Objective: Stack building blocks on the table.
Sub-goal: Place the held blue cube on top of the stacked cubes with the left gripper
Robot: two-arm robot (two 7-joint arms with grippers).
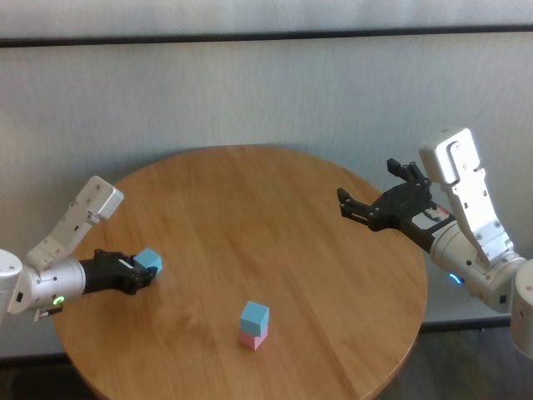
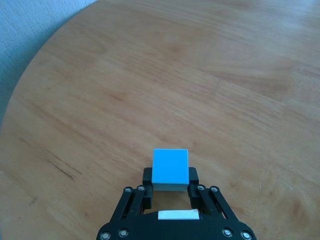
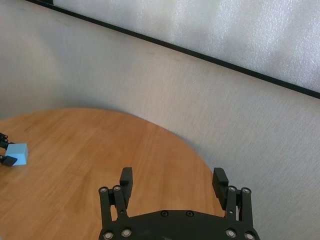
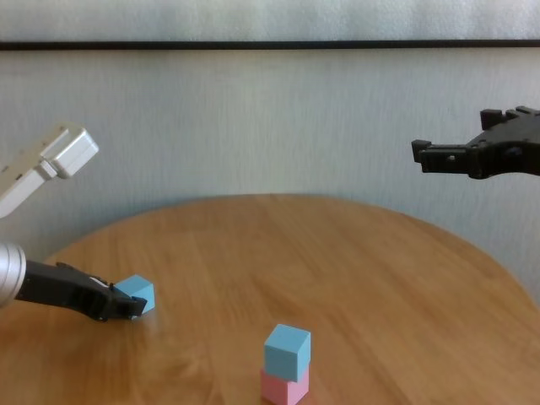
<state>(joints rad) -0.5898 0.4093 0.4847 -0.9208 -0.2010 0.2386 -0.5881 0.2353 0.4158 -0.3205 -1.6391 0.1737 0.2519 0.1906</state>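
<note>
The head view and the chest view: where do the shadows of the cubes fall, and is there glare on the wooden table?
Head view: the round light-brown wooden table carries a soft pale sheen across its middle; shadows beside the light blue cube on the pink cube are too faint to place. Chest view: a pale reflection lies left of this stack; the left gripper looks dark.

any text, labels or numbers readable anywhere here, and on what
None can be read. The blue blocks, the pink block and the table carry no marks. The left gripper has a white sticker that shows blank. The right gripper shows no label.
</note>
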